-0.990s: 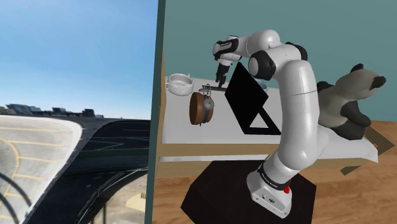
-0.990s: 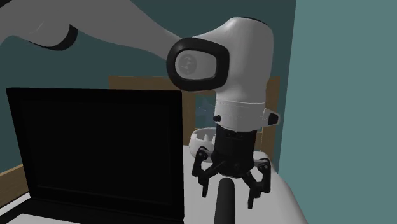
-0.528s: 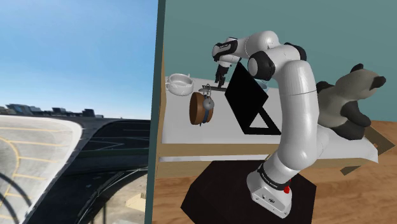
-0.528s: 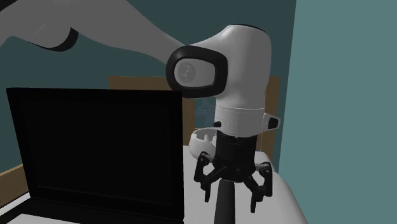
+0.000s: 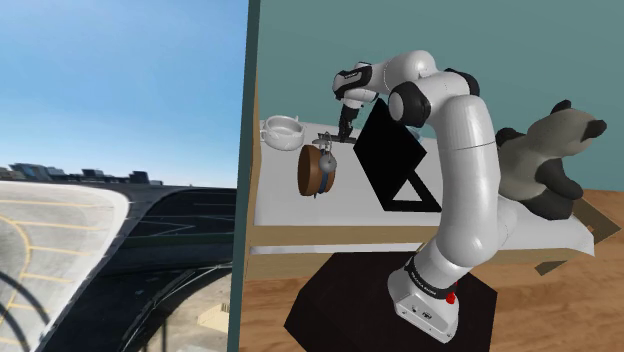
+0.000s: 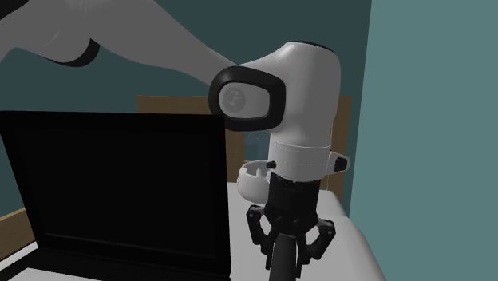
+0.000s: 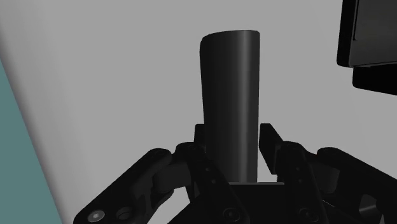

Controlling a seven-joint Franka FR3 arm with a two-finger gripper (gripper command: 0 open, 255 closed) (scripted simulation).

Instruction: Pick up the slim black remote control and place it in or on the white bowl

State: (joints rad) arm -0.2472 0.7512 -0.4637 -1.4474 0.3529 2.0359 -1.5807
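Over the last second I've watched the gripper (image 6: 285, 249) sink toward the bottom of the second exterior view while its fingers drew in from a wide spread. Now they stand narrow, pinching the slim black remote (image 7: 229, 95) on both long sides. The wrist view agrees: the remote runs straight out from between the fingers, lying on the white tabletop (image 7: 114, 83), near the black laptop (image 6: 120, 191). So the grasp looks made, I'd say — but nothing is lifted yet. The white bowl (image 6: 252, 180) waits at mid-frame behind the wrist, just right of the laptop screen — close enough that a lift and a short carry should do.
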